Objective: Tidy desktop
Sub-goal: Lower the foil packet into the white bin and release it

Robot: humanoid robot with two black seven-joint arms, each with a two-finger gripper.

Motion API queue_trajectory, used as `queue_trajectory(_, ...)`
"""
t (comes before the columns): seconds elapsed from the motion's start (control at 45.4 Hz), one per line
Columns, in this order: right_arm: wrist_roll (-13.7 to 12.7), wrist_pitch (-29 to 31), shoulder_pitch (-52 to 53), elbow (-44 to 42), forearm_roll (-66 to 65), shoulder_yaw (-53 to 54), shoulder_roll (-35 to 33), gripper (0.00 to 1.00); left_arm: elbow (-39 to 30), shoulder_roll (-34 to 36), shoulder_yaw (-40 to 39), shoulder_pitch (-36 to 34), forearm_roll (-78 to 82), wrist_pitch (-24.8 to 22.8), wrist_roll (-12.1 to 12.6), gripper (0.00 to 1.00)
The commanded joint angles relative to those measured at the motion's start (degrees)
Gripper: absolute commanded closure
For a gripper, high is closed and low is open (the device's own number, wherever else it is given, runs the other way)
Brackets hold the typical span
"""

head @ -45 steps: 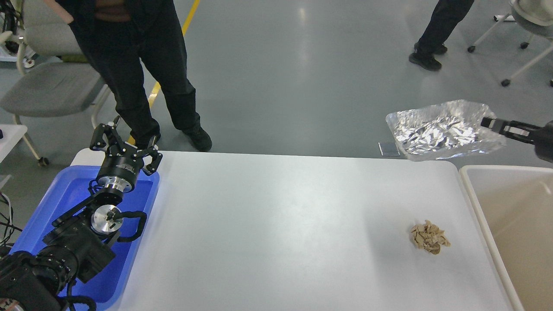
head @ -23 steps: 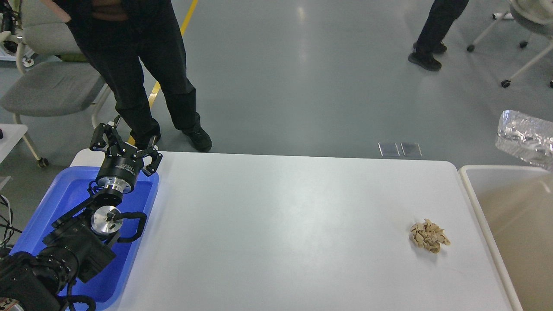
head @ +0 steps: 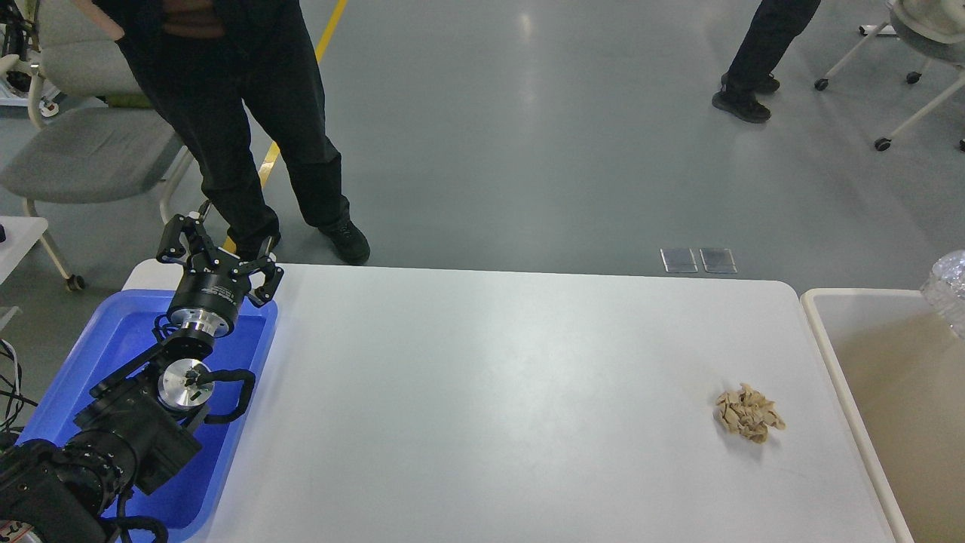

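Note:
The desktop (head: 482,392) is a wide white tabletop with rounded corners. A small crumpled beige paper wad (head: 749,412) lies on it near the right side. My left gripper (head: 219,253) is open and empty, held above the far end of the blue tray (head: 113,339) at the table's left. My right gripper is out of view. Only a sliver of a shiny silver foil bag (head: 948,290) shows at the right edge, above the beige tub (head: 818,317).
The beige tub stands beside the table's right edge. A person in black (head: 241,113) stands just behind the table's far left corner, near a grey chair (head: 83,151). Another person's legs (head: 761,60) and a wheeled chair (head: 905,68) are far right.
The silver foil bag has moved right and down over the tub, almost out of view, and my right gripper has left the frame. The left arm and the paper wad have not moved.

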Motion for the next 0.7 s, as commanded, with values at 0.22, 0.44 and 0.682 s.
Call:
queue_trajectory(0.22, -8.2, -7.9, -1.3, -0.7, 0.7, 9.7, 8.2, 1.0, 0.0, 0.0, 0.0, 0.0, 0.0, 0.0, 0.0, 0.0)
queue_trajectory(0.44, -9.2, -7.9, -2.4, -0.9, 1.9, 10.9, 8.4, 1.0, 0.0, 0.0, 0.0, 0.0, 0.0, 0.0, 0.0, 0.0)
queue_trajectory(0.682, -9.2, -7.5, -4.4, -1.9, 4.1, 11.0, 8.0, 1.0, 0.0, 0.0, 0.0, 0.0, 0.0, 0.0, 0.0, 0.0)
